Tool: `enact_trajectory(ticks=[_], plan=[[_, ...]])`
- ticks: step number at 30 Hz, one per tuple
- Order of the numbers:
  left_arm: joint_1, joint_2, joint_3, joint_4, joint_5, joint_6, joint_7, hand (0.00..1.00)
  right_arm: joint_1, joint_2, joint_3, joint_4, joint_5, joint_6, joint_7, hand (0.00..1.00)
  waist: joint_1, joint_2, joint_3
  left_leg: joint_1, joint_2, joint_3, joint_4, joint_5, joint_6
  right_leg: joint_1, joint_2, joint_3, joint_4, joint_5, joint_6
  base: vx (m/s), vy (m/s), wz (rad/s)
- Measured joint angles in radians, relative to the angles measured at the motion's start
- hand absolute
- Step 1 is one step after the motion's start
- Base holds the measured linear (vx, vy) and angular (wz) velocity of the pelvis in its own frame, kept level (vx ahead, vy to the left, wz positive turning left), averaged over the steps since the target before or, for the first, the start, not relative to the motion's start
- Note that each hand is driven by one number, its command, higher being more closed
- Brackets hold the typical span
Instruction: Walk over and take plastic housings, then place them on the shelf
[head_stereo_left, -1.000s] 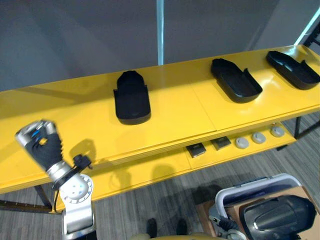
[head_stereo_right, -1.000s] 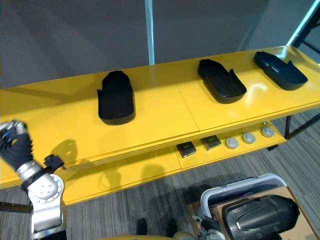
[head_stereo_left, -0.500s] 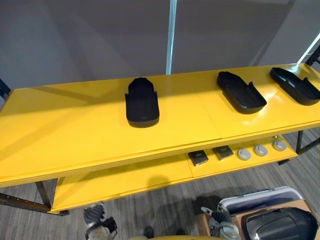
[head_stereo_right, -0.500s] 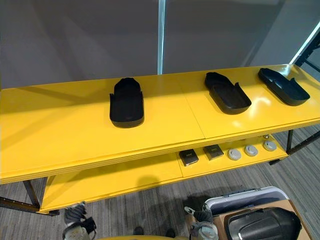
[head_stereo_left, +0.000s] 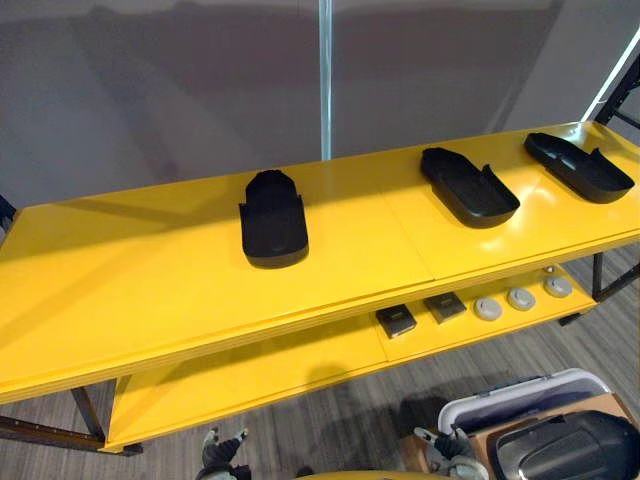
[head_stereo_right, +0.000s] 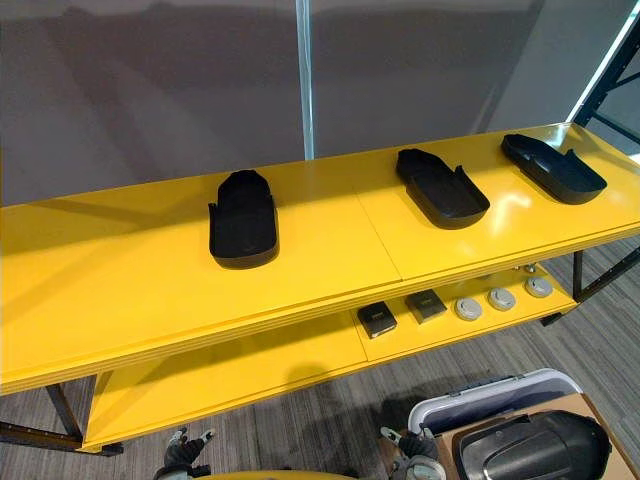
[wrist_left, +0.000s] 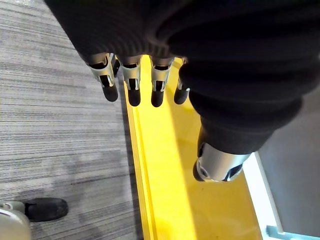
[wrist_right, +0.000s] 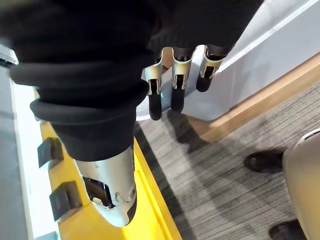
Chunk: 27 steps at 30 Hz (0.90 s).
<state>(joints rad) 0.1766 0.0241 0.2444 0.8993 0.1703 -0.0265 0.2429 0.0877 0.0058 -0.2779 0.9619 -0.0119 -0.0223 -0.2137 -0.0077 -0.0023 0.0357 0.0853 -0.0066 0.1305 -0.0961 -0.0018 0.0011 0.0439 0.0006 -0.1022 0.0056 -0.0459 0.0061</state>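
Three black plastic housings lie open side up on the yellow shelf top (head_stereo_left: 120, 290): one in the middle (head_stereo_left: 273, 218), one further right (head_stereo_left: 468, 187), one at the far right end (head_stereo_left: 580, 167). A fourth black housing (head_stereo_left: 570, 450) sits on a cardboard box at the lower right. My left hand (wrist_left: 132, 82) hangs low by the shelf's front edge, fingers straight and empty; it also shows at the bottom edge of the left eye view (head_stereo_left: 222, 447). My right hand (wrist_right: 175, 75) hangs open and empty over the floor next to the box, seen from above as well (head_stereo_left: 445, 447).
The lower yellow shelf (head_stereo_left: 250, 365) carries two small black square parts (head_stereo_left: 420, 313) and three grey round parts (head_stereo_left: 520, 298) at its right. A grey bin rim (head_stereo_left: 520, 392) stands behind the box. Grey wall behind the shelf, striped carpet in front.
My left hand, raised and curled at the shelf's front left a second ago, has dropped to the bottom edge with fingers straightened. The camera has shifted; the housings have stayed put.
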Motion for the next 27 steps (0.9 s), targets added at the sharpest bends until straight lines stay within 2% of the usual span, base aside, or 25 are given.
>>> enact_trajectory(ticks=[3, 5, 6, 7, 9, 10, 13, 15, 16, 17, 19, 20, 23, 25, 26, 27], plan=[[-0.006, 0.002, 0.002, 0.003, 0.000, 0.001, 0.001, 0.00, -0.027, -0.004, 0.000, 0.001, -0.006, 0.000, 0.000, 0.00, -0.004, 0.001, 0.024, -0.009, 0.008, 0.043, 0.044, -0.032, -0.007, -0.015, 0.006, 0.049, 0.017, 0.000, -0.001, -0.01, -0.006, -0.45], [-0.021, 0.001, 0.001, 0.002, -0.001, 0.000, 0.005, 0.00, -0.050, -0.012, 0.003, 0.001, -0.011, 0.000, -0.001, 0.00, 0.000, 0.005, 0.042, -0.072, 0.016, 0.043, 0.188, -0.097, -0.004, -0.047, 0.010, 0.099, 0.044, -0.001, -0.001, -0.04, -0.011, -0.56], [-0.025, -0.001, 0.001, 0.001, -0.001, 0.000, 0.006, 0.00, -0.058, -0.014, 0.004, 0.001, -0.013, 0.001, -0.001, 0.00, -0.001, 0.002, 0.043, -0.092, 0.007, 0.011, 0.222, -0.101, 0.001, -0.059, 0.008, 0.110, 0.051, -0.002, -0.001, -0.02, -0.033, -0.62], [-0.044, -0.007, 0.001, -0.006, -0.003, 0.000, 0.010, 0.00, -0.066, -0.016, 0.004, -0.003, -0.020, 0.001, -0.002, 0.00, -0.001, -0.002, 0.046, -0.125, 0.002, -0.081, 0.265, -0.104, 0.002, -0.087, 0.005, 0.138, 0.073, -0.003, 0.002, 0.02, -0.035, -0.56], [-0.053, -0.019, 0.000, -0.008, -0.003, -0.001, 0.021, 0.00, -0.087, -0.021, 0.003, -0.006, -0.021, 0.000, -0.002, 0.00, -0.002, 0.010, 0.051, -0.129, 0.005, -0.151, 0.276, -0.144, -0.018, -0.119, 0.016, 0.171, 0.106, -0.015, 0.018, 0.02, 0.005, -0.67], [-0.071, -0.022, -0.002, -0.008, -0.003, -0.001, 0.021, 0.00, -0.091, -0.020, 0.003, -0.008, -0.021, 0.000, -0.002, 0.00, -0.009, 0.011, 0.062, -0.124, 0.005, -0.142, 0.281, -0.160, -0.001, -0.128, 0.019, 0.190, 0.128, -0.017, 0.020, 0.00, 0.065, -0.54], [-0.099, -0.021, -0.008, -0.024, -0.003, -0.001, 0.021, 0.00, -0.075, -0.010, 0.001, -0.049, -0.021, 0.004, -0.005, 0.00, -0.005, 0.000, 0.073, -0.125, 0.005, -0.073, 0.311, -0.189, 0.014, -0.155, 0.022, 0.250, 0.150, -0.013, 0.029, -0.03, 0.102, -0.63], [-0.109, -0.019, -0.008, -0.028, -0.002, -0.001, 0.022, 0.00, -0.082, -0.009, 0.003, -0.076, -0.021, 0.006, -0.007, 0.00, -0.002, 0.001, 0.085, -0.134, 0.011, -0.002, 0.336, -0.210, 0.028, -0.177, 0.033, 0.323, 0.149, 0.003, 0.052, -0.07, 0.151, -1.17], [-0.117, -0.014, -0.009, -0.031, -0.002, -0.003, 0.024, 0.00, -0.095, -0.010, 0.005, -0.097, -0.024, 0.008, -0.010, 0.00, -0.002, 0.005, 0.095, -0.164, 0.022, 0.070, 0.363, -0.226, 0.044, -0.210, 0.037, 0.366, 0.135, 0.029, 0.072, -0.09, 0.141, -1.32], [-0.118, -0.010, -0.011, -0.031, -0.002, -0.003, 0.024, 0.00, -0.107, -0.009, 0.006, -0.100, -0.030, 0.009, -0.013, 0.00, -0.001, 0.005, 0.095, -0.182, 0.028, 0.099, 0.377, -0.229, 0.051, -0.230, 0.032, 0.354, 0.127, 0.044, 0.063, -0.15, 0.149, -1.55], [-0.138, 0.003, -0.016, -0.036, -0.003, -0.003, 0.025, 0.00, -0.123, -0.010, 0.012, -0.102, -0.038, 0.011, -0.027, 0.00, 0.026, 0.003, 0.108, -0.213, 0.057, 0.229, 0.395, -0.238, 0.069, -0.312, -0.026, 0.120, 0.235, 0.021, 0.050, -0.13, 0.116, -1.52], [-0.139, 0.000, -0.016, -0.038, -0.002, -0.003, 0.025, 0.00, -0.123, -0.010, 0.014, -0.101, -0.038, 0.011, -0.028, 0.00, 0.024, 0.009, 0.115, -0.208, 0.068, 0.257, 0.399, -0.237, 0.071, -0.312, -0.049, 0.039, 0.308, -0.013, 0.042, -0.04, 0.053, -1.07], [-0.138, 0.016, -0.016, -0.045, -0.002, -0.001, 0.024, 0.00, -0.099, -0.011, 0.021, -0.068, -0.045, 0.010, -0.028, 0.00, 0.022, 0.007, 0.121, -0.183, 0.101, 0.327, 0.419, -0.237, 0.071, -0.238, -0.101, -0.086, 0.475, -0.131, 0.027, -0.01, -0.018, -0.72], [-0.137, 0.022, -0.018, -0.041, -0.002, 0.000, 0.023, 0.00, -0.101, -0.017, 0.020, -0.027, -0.063, 0.010, -0.028, 0.00, 0.024, -0.003, 0.117, -0.177, 0.104, 0.349, 0.429, -0.237, 0.071, -0.174, -0.153, -0.153, 0.474, -0.166, 0.032, -0.03, -0.132, -0.55], [-0.138, 0.027, -0.020, -0.038, -0.002, 0.000, 0.023, 0.00, -0.104, -0.019, 0.020, -0.005, -0.073, 0.010, -0.029, 0.00, 0.026, -0.014, 0.114, -0.180, 0.104, 0.359, 0.437, -0.236, 0.069, -0.146, -0.163, -0.168, 0.407, -0.177, 0.051, -0.05, -0.181, -0.63], [-0.140, 0.039, -0.020, -0.027, -0.003, 0.000, 0.023, 0.00, -0.106, -0.021, 0.021, 0.014, -0.078, 0.011, -0.029, 0.00, 0.026, -0.023, 0.113, -0.186, 0.102, 0.356, 0.445, -0.231, 0.058, -0.122, -0.150, -0.169, 0.334, -0.183, 0.063, -0.05, -0.249, -0.82]])
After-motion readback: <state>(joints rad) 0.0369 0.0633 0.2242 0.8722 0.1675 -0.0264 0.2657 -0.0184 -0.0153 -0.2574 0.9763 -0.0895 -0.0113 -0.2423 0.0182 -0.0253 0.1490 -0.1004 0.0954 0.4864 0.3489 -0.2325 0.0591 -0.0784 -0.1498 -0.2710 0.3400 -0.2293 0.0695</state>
